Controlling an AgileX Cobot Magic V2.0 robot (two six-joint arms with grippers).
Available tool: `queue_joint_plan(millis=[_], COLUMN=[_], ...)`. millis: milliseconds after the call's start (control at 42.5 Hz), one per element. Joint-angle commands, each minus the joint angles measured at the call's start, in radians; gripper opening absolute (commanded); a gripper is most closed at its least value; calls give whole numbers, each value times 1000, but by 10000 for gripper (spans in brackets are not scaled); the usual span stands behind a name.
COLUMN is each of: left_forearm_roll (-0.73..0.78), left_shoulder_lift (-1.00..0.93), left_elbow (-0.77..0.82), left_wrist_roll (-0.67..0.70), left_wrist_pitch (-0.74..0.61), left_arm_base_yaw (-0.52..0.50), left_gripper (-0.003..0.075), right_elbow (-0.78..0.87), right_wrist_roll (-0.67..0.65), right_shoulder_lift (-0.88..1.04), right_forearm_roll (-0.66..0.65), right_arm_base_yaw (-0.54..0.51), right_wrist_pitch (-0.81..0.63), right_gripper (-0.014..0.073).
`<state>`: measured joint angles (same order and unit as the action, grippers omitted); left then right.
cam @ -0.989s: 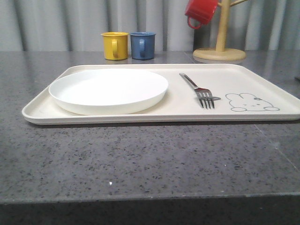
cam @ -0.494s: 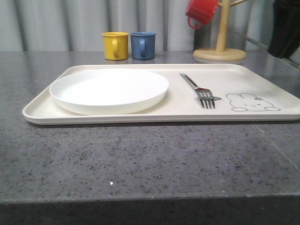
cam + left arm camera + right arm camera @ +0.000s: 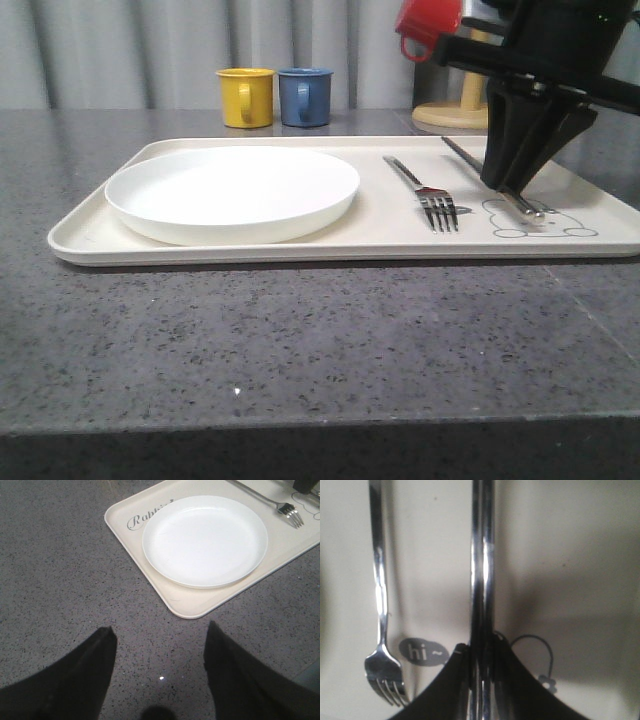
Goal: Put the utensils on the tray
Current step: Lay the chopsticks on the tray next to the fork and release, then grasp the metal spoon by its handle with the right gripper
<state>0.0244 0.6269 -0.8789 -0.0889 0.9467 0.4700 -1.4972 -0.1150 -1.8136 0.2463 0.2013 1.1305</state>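
The cream tray (image 3: 380,228) lies on the grey counter with a silver fork (image 3: 432,196) on it, right of the white plate (image 3: 232,190). My right gripper (image 3: 506,183) is shut on a pair of silver chopsticks (image 3: 460,153), low over the rabbit drawing (image 3: 540,222) and parallel to the fork. In the right wrist view the chopsticks (image 3: 482,555) run straight out from the gripper (image 3: 481,652), beside the fork (image 3: 380,585). I cannot tell whether they touch the tray. My left gripper (image 3: 160,630) hangs open over bare counter near the tray's corner (image 3: 187,611).
A yellow mug (image 3: 245,97) and a blue mug (image 3: 304,96) stand behind the tray. A wooden mug tree (image 3: 468,105) holds a red mug (image 3: 430,25) at the back right, close behind my right arm. The plate (image 3: 205,540) fills the tray's left half.
My right arm has come in from the right over the tray's right side, carrying the chopsticks. The fork and the plate have not moved.
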Motion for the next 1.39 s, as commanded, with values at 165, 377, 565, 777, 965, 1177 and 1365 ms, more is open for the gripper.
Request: queue_joint_plan(millis=[165,377,565,777,965,1177,1365], left_forearm_roll=[0,0,0,0,0,0,0], left_shoulder_lift=[1,1,1,1,1,1,1], left_elbow=[-24,-24,-24,-24,-24,-24,-24], left_wrist_roll=[10,10,10,10,10,10,10], left_wrist_pitch=[-66,-66,-66,-66,-66,-66,-66], left_arm_base_yaw=[9,9,9,9,9,9,9], left_gripper=[386,386,386,386,386,386,386], right_elbow=[-32,-32,-32,-27,-25,-18,-18], right_wrist_roll=[-1,13,133,145,145,148,189], right_shoulder_lift=[33,43,147,282,312,247,163], right_forearm_roll=[24,4,-91,-291,-340,-325,-273], right_arm_base_yaw=[1,1,-2,-35,-183,-364,-417], right_wrist_pitch=[-17,-14,70,184,197,192,178], right_gripper=[166,387,383,383,383,383,383])
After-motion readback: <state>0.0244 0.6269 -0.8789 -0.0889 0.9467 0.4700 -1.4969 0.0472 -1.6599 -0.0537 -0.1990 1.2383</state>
